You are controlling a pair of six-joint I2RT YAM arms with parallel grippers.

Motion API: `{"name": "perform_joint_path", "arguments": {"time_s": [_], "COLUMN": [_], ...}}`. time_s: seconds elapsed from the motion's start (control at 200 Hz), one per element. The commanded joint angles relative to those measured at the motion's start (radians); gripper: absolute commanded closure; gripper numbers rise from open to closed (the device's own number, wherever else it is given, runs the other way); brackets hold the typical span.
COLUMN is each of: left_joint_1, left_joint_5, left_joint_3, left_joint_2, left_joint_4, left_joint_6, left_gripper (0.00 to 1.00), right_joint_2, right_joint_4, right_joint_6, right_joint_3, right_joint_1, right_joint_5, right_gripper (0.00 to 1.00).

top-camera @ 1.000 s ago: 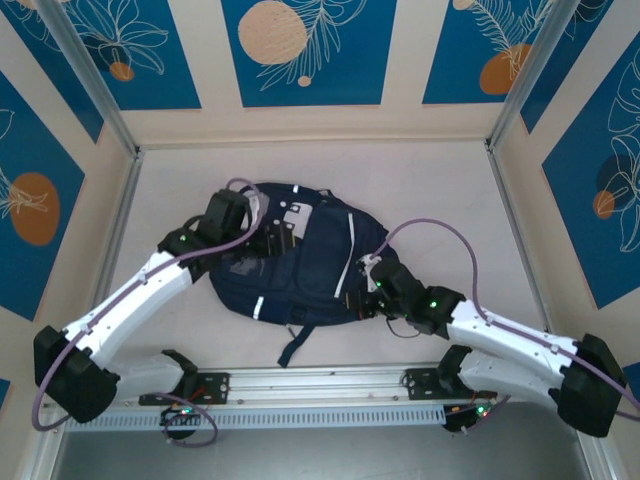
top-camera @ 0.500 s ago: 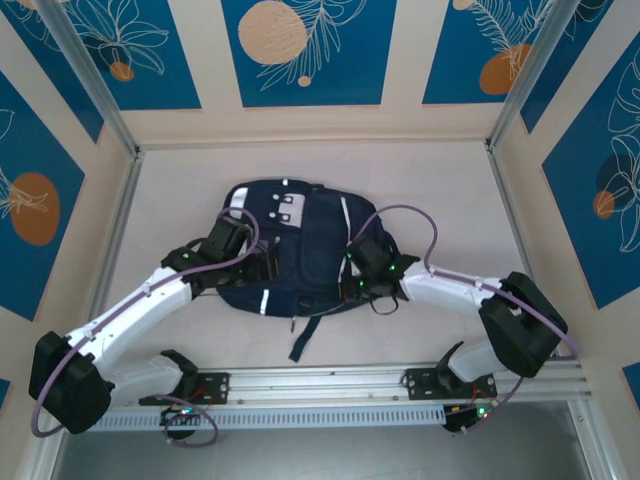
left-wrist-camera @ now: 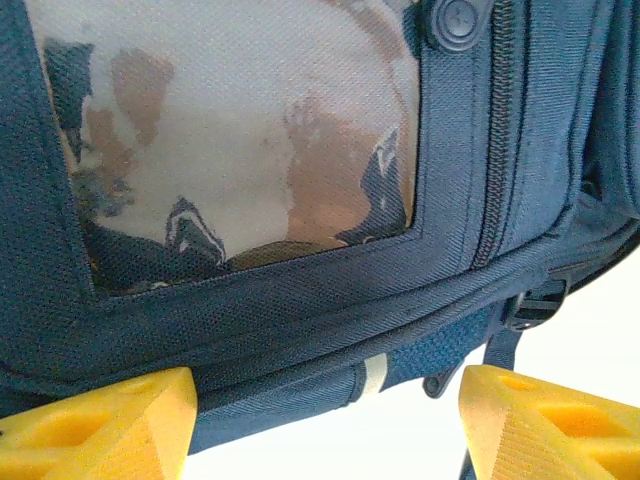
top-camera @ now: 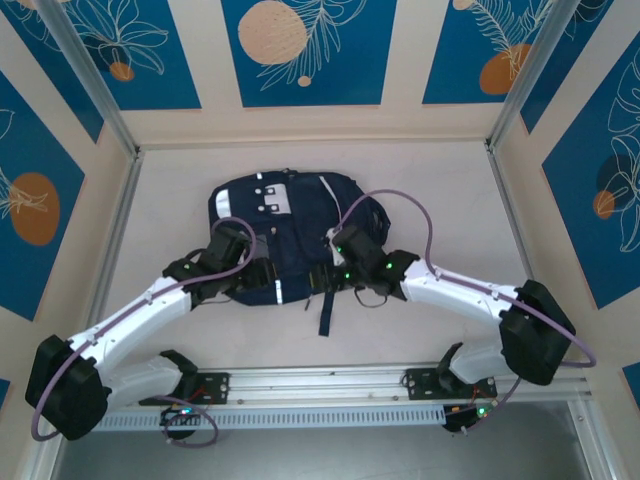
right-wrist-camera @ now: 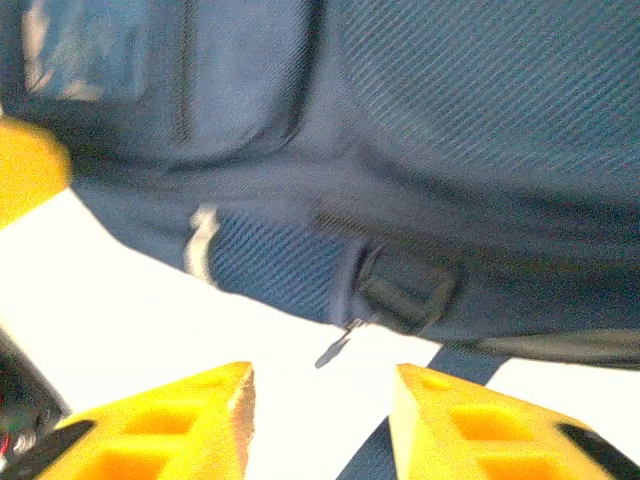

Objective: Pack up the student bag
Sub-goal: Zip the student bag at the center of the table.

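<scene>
On my left, the left end effector (top-camera: 262,276) sits at the near-left edge of the large navy-blue fabric backpack (top-camera: 300,232). Through its wrist camera I see its two yellow fingers (left-wrist-camera: 100,420) spread wide and released, with the bag's lower seam running across the gap and nothing clenched. Above those fingers is a clear window pocket (left-wrist-camera: 230,150), with a round dark snap button (left-wrist-camera: 460,18) near its upper right corner and a dark zipper (left-wrist-camera: 495,150) running down beside it. From overhead, the backpack lies flat on the pale counter (top-camera: 430,190), about mid-counter between my two arms, one end toward the far wall and the other toward the arm bases. A grey-white rectangular patch (top-camera: 272,200) shows near the far end, thin white stripes (top-camera: 277,291) mark the panels, and a dark webbing strap (top-camera: 325,315) trails off the near edge onto the counter. To the right, the right end effector (top-camera: 328,272) is at the near-right edge of the bag. Its wrist camera is somewhat blurred, but it shows the yellow fingers (right-wrist-camera: 150,425) parted over the counter just short of the bag's edge, grasping nothing. A black buckle (right-wrist-camera: 405,290) sits on the fabric ahead of them.
</scene>
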Motion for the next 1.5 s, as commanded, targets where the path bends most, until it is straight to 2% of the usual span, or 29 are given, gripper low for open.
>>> {"name": "perform_joint_path", "arguments": {"time_s": [0.0,0.095,0.235,0.455,0.665,0.855,1.265,1.495], "left_joint_1": [0.006,0.005,0.007,0.012,0.014,0.017,0.027,0.031], "left_joint_5": [-0.027,-0.035,-0.051,-0.064,-0.077,-0.084,-0.085,-0.080], "left_joint_3": [-0.017,-0.008,-0.003,0.000,-0.006,-0.011,-0.017,-0.021], "left_joint_2": [0.005,0.006,-0.011,-0.017,-0.046,-0.079,-0.106,-0.098], "left_joint_4": [0.050,0.051,0.049,0.040,0.024,0.005,-0.010,-0.002], "left_joint_6": [-0.029,-0.034,-0.039,-0.043,-0.041,-0.038,-0.027,-0.033], "left_gripper": [0.31,0.31,0.31,0.31,0.31,0.31,0.32,0.31], "right_joint_2": [0.017,0.078,0.160,0.240,0.291,0.336,0.444,0.475], "right_joint_4": [0.005,0.070,0.107,0.090,0.045,-0.117,-0.163,-0.171], "right_joint_6": [0.090,0.182,0.337,0.432,0.493,0.580,0.581,0.562], "right_joint_3": [-0.051,-0.071,-0.060,-0.020,0.026,0.120,0.209,0.232], "right_joint_1": [0.073,0.096,0.098,0.121,0.137,0.160,0.175,0.170], "right_joint_5": [-0.008,-0.016,0.036,0.065,0.101,0.190,0.205,0.247], "right_gripper": [0.53,0.51,0.58,0.61,0.61,0.63,0.61,0.65]}}
